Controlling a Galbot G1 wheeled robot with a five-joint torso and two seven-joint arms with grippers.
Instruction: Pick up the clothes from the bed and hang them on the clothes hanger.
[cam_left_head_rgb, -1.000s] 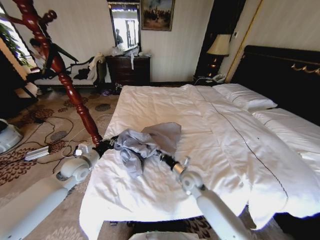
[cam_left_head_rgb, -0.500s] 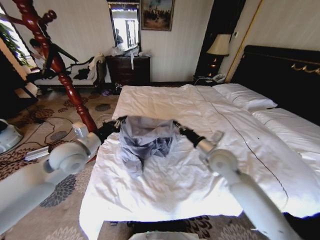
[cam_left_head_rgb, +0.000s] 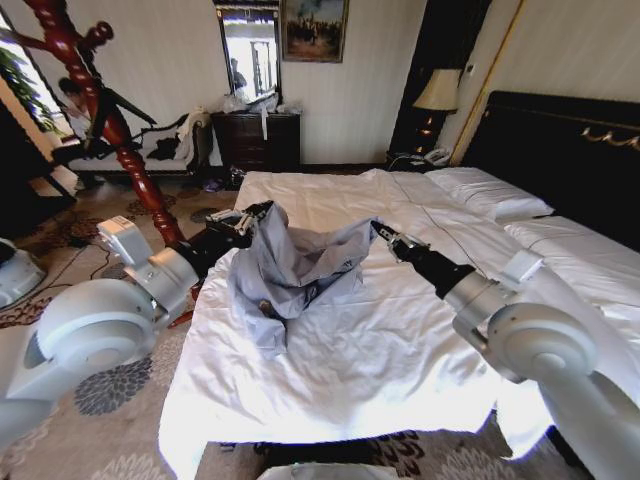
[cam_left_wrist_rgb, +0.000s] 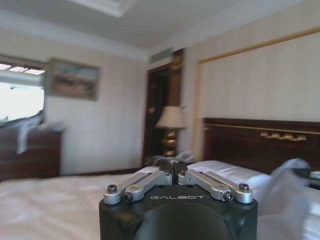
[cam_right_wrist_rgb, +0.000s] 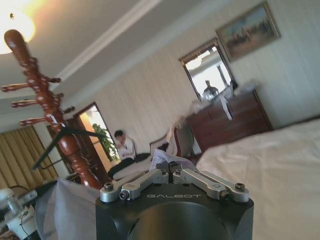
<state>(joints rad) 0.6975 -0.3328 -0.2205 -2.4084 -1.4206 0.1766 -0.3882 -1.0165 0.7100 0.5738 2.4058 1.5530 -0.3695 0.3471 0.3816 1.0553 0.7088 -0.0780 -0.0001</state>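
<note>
The light grey-blue jacket (cam_left_head_rgb: 295, 268) hangs stretched between my two grippers, its lower part drooping onto the white bed (cam_left_head_rgb: 340, 370). My left gripper (cam_left_head_rgb: 252, 216) is shut on the jacket's left upper edge, near the bed's left side. My right gripper (cam_left_head_rgb: 384, 235) is shut on its right upper edge. In the left wrist view the left gripper (cam_left_wrist_rgb: 174, 168) has its fingers together, with jacket cloth (cam_left_wrist_rgb: 286, 192) off to one side. The right gripper (cam_right_wrist_rgb: 168, 167) pinches a fold of cloth (cam_right_wrist_rgb: 165, 157). The black clothes hanger (cam_left_head_rgb: 122, 104) hangs on the wooden stand, also seen as a thin black hanger (cam_right_wrist_rgb: 65, 136).
The reddish-brown coat stand (cam_left_head_rgb: 135, 165) rises just left of the bed's corner. White pillows (cam_left_head_rgb: 492, 195) and the black headboard (cam_left_head_rgb: 565, 150) lie to the right. A dark dresser (cam_left_head_rgb: 258, 138) and a lamp (cam_left_head_rgb: 437, 90) stand at the far wall. Cables (cam_left_head_rgb: 75, 305) trail over the carpet.
Both grippers have risen and moved apart and forward, lifting the jacket from a crumpled heap on the sheet into a spread, hanging shape.
</note>
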